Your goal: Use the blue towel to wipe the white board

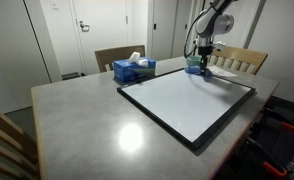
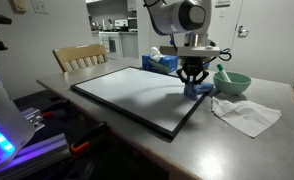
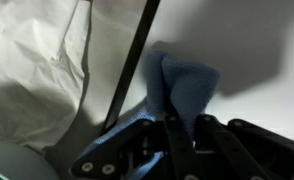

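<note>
I had the gripper [image 3: 173,122] clamped shut on the blue towel [image 3: 183,84], with a bunched fold of it standing out past the fingertips. The towel sat over the white board [image 2: 127,95], just inside its black frame at the corner nearest a teal bowl [image 2: 230,82]. I judged the pick-up finished and the wiping barely begun, if at all. Nearly the whole glossy face lay away from the towel, and I saw no marks on it to tell wiped from unwiped. I could not tell whether the cloth was pressed onto the board or hung just above it. The wrist view gave me the grip and the frame edge, with a crumpled white cloth [image 3: 37,60] just outside it. Both exterior views gave the board's full extent on the grey surface [image 1: 87,120], and a blue tissue box [image 1: 134,70] near the board.
</note>
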`<action>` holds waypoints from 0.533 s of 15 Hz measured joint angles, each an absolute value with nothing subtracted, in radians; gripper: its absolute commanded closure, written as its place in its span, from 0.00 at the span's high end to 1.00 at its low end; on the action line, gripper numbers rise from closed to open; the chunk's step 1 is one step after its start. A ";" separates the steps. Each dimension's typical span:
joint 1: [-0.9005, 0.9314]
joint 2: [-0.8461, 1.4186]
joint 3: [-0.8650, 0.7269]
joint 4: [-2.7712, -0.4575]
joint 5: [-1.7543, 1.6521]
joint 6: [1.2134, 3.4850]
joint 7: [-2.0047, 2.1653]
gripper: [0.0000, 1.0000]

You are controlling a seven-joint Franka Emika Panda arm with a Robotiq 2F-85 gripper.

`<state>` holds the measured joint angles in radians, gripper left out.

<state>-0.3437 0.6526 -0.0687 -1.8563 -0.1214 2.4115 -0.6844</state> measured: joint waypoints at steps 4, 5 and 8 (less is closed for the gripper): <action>-0.290 0.680 -0.055 -1.808 -0.146 2.408 -0.680 0.03; -0.276 0.687 -0.054 -1.792 -0.148 2.396 -0.677 0.03; -0.244 0.698 -0.048 -1.758 -0.147 2.318 -0.639 0.03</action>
<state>-0.2436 0.6981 -0.0478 -1.7581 -0.1474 2.3178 -0.6389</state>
